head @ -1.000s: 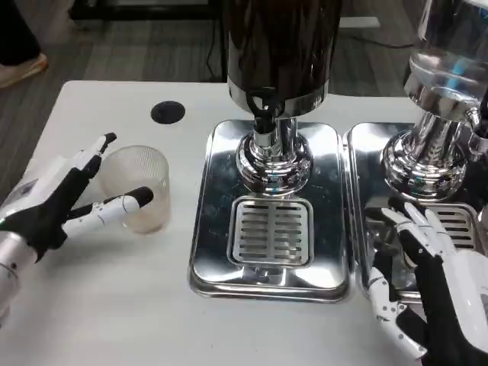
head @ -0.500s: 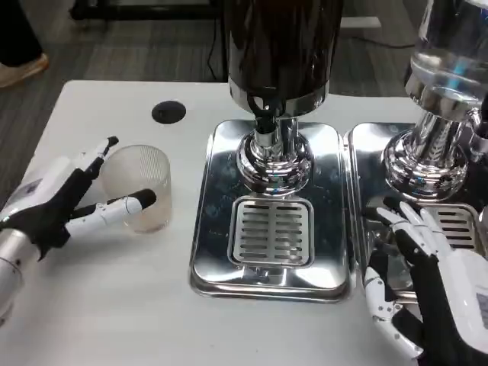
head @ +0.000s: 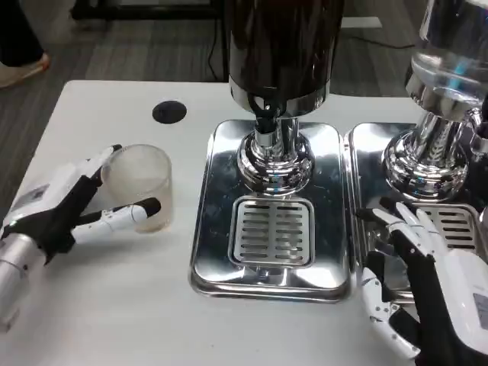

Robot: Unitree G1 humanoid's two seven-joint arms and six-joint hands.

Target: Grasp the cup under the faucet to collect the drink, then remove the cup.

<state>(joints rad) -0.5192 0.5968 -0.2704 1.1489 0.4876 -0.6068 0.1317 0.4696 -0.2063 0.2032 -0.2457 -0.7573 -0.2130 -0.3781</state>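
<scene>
A clear plastic cup [head: 141, 183] stands upright on the white table [head: 114, 305], left of the steel drip tray [head: 217, 229]. My left hand [head: 65, 206] wraps it from the left: the thumb lies along the cup's front lower wall and a finger touches its far-left rim. The black faucet [head: 265, 116] hangs from the dark dispenser [head: 282, 46], over the tray's slotted grate [head: 273, 231], well right of the cup. My right hand [head: 415, 293] hovers with fingers spread over the front of the second tray [head: 358, 191], holding nothing.
A second dispenser with a clear tank [head: 450, 69] stands on the right tray. A black round grommet [head: 168, 112] sits in the table behind the cup. The table's left edge runs close to my left forearm.
My left hand moved slightly down, and its thumb and finger stayed just as far apart. The cup stayed in place. My right hand edged a little left.
</scene>
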